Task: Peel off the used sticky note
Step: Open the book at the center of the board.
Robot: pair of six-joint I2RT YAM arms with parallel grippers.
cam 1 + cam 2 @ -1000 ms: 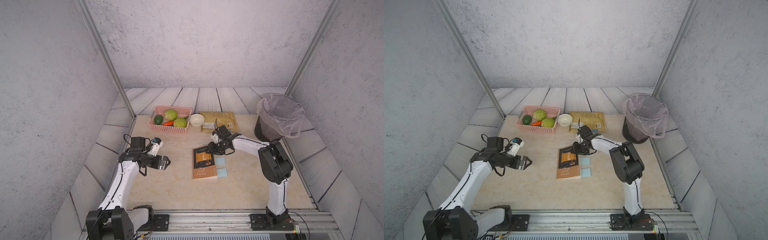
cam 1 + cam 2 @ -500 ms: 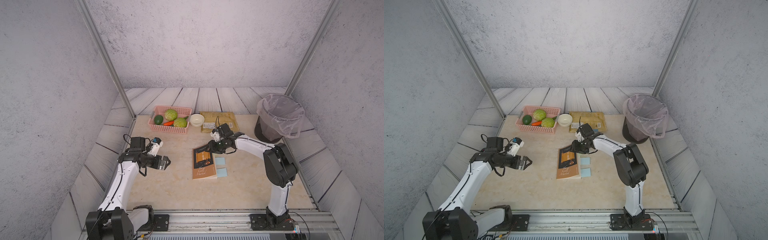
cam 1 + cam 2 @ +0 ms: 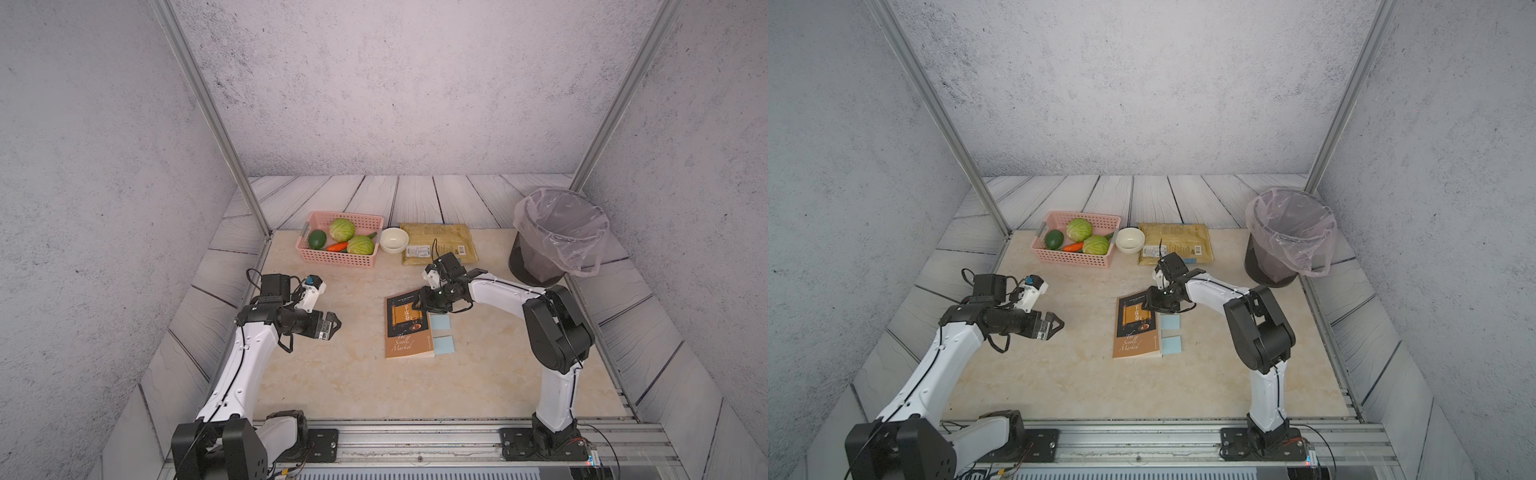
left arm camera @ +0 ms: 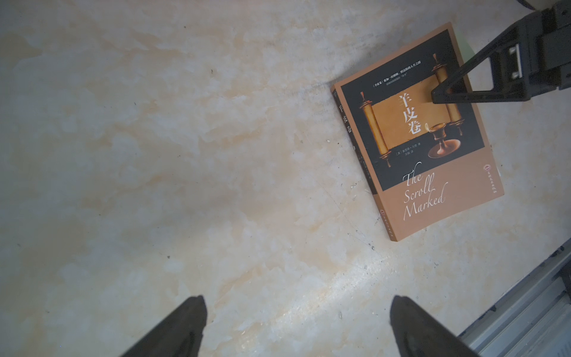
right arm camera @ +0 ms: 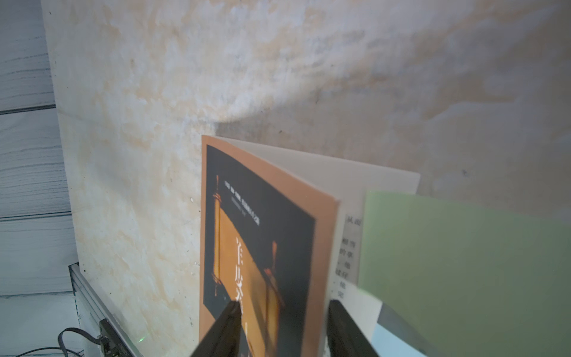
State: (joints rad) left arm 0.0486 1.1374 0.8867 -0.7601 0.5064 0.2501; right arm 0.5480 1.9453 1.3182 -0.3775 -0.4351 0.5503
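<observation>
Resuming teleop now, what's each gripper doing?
Left gripper: open, empty.
Right gripper: jaws partly open astride the lifted book cover, not clamped.

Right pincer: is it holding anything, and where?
Nothing seems clamped: the right pincer straddles the lifted book cover at its free edge, jaws apart.

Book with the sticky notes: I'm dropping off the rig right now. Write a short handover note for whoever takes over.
Left gripper: open, empty, hovering over bare table beside the book.
Right gripper: open, jaws astride the front cover's free edge, not clamped.
Things: book lies on the table, cover corner raised; green sticky note shows on the inner page beneath. Blue sticky notes sit against the book's open edge.
Done: cover partly lifted.
Left: no note peeled yet. Which note is the used one I cannot tell; likely the green one.
</observation>
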